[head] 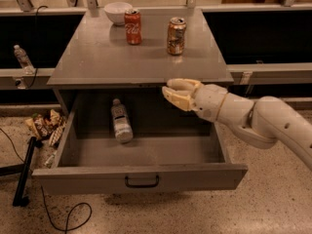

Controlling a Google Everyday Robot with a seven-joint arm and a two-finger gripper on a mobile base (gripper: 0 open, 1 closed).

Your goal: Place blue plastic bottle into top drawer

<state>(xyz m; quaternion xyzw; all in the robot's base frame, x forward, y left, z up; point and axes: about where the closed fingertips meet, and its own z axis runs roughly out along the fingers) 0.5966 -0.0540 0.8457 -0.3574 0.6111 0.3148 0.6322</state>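
End effector [168, 90] empty, at table [136, 62] front edge above top drawer [141, 178]; aperture cannot be told. Blue plastic bottle [121, 122] lies inside, lower left; label print illegible.

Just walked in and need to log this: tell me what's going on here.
The robot arm's gripper hangs in the air over the open top drawer, just under the front edge of the cabinet top, and holds nothing. The blue plastic bottle lies on its side inside the drawer, left of the gripper and apart from it. A red can, a second can and a white bowl stand on the cabinet top.
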